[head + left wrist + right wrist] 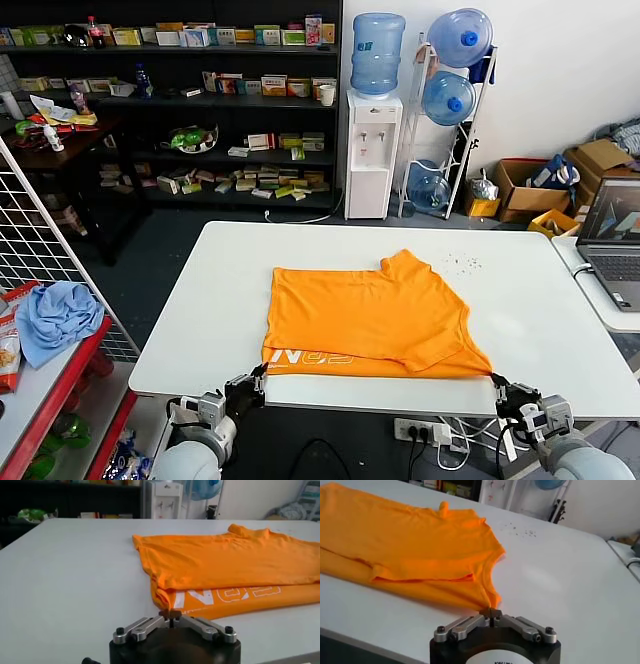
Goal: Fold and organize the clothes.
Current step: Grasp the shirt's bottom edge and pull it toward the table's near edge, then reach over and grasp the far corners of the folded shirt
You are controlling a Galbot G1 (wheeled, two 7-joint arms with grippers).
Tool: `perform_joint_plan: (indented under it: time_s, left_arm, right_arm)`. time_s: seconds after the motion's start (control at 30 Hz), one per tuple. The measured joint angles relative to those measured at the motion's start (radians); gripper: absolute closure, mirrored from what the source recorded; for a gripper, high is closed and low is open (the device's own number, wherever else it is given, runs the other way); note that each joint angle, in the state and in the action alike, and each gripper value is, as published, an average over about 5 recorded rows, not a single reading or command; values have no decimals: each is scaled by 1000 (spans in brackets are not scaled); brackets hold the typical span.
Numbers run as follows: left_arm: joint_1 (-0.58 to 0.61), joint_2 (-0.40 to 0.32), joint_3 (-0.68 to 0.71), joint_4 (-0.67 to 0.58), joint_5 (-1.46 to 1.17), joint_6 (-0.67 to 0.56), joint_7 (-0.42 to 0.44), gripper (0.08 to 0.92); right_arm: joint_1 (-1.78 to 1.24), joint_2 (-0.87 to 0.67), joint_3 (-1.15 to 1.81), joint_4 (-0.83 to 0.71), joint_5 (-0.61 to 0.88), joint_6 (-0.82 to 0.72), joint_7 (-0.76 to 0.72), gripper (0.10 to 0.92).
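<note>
The orange T-shirt [370,318] lies partly folded on the white table [200,330], its white lettering [310,357] along the near edge. My left gripper [262,372] is at the near left corner of the shirt, shut on the fabric. In the left wrist view the left gripper [171,614] pinches the orange T-shirt's [225,562] corner. My right gripper [494,378] is at the near right corner, shut on the cloth. In the right wrist view the right gripper [491,612] grips the T-shirt's [410,550] corner.
A light blue cloth [55,315] lies on a red shelf at the left. A laptop [612,235] sits on a side table at the right. Small dark specks [462,262] dot the table behind the shirt. A wire rack [40,230] stands at the left.
</note>
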Motion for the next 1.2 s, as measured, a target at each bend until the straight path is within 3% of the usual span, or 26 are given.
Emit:
perform_joint_plan:
  time_s: [0.2, 0.63, 0.87, 1.0, 1.2]
  left_arm:
    - [69, 27, -19, -75, 13, 12, -8, 834]
    - [67, 84, -35, -153, -11, 47, -28, 462]
    - [-45, 79, -11, -109, -44, 21, -30, 256]
    - [-150, 66, 19, -39, -68, 6, -25, 187]
    - [-334, 27, 86, 112, -112, 4, -15, 177]
  right_arm:
    - [-51, -14, 29, 42, 7, -17, 4, 800]
    - [1, -49, 21, 58, 70, 33, 0, 419]
    - [188, -51, -56, -49, 132, 87, -19, 235]
    - [346, -35, -136, -155, 163, 99, -39, 205]
    - [602, 10, -272, -339, 201, 79, -97, 203]
